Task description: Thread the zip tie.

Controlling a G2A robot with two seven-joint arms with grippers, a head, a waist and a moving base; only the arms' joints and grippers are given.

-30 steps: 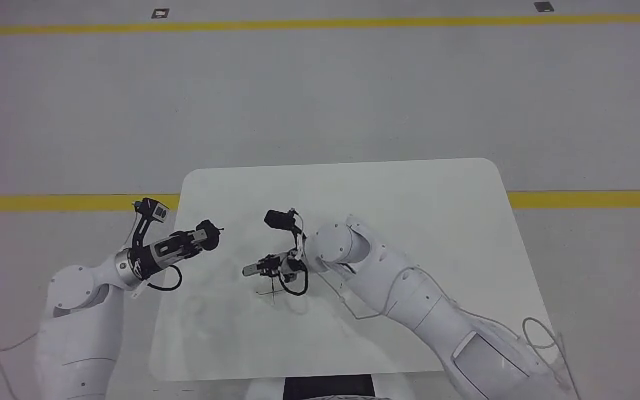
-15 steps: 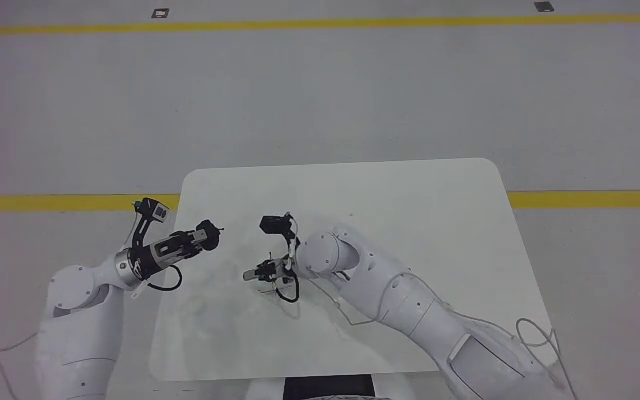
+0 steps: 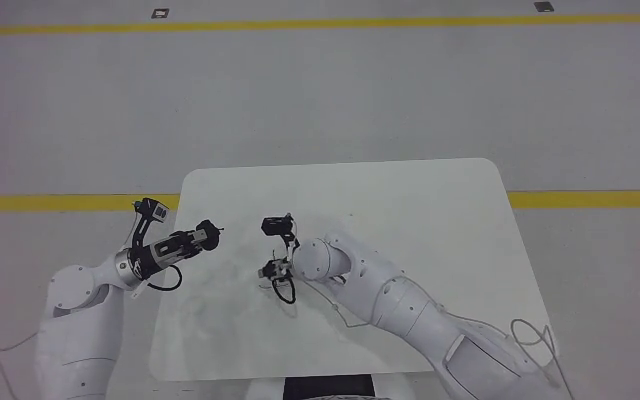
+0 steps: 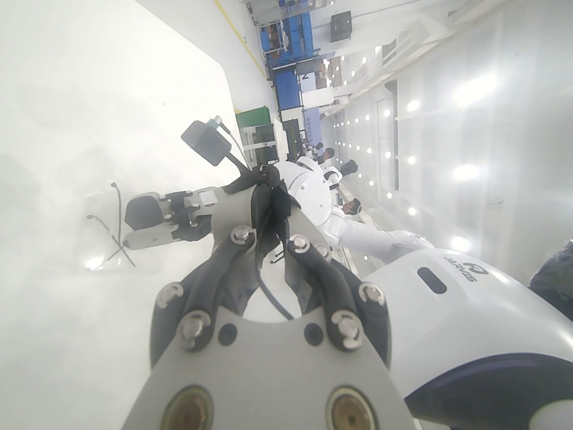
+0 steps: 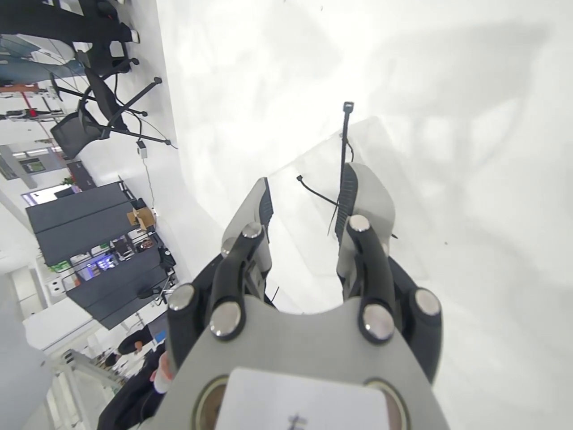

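Observation:
Two black zip ties lie crossed on the white table (image 3: 420, 210), on a clear plastic sheet (image 5: 371, 136). The longer zip tie (image 5: 344, 145) runs alongside one finger (image 5: 353, 185) of my right gripper (image 5: 309, 194). The shorter zip tie (image 5: 315, 192) lies in the gap between the fingers. That gripper is open, low over the ties near the table's middle left (image 3: 272, 270), and holds nothing. The left wrist view shows it at the crossed ties (image 4: 120, 225). My left gripper (image 3: 207, 237) hovers at the table's left edge, shut (image 4: 268, 190), with a black zip tie held in it.
The white table stretches bare to the right and far side of the ties. Its left edge runs under the left arm. A black cable (image 3: 287, 292) loops off the right wrist close to the ties.
My right gripper has turned a little and come down lower over the zip ties, with the arm shifting slightly left. The left arm has not moved.

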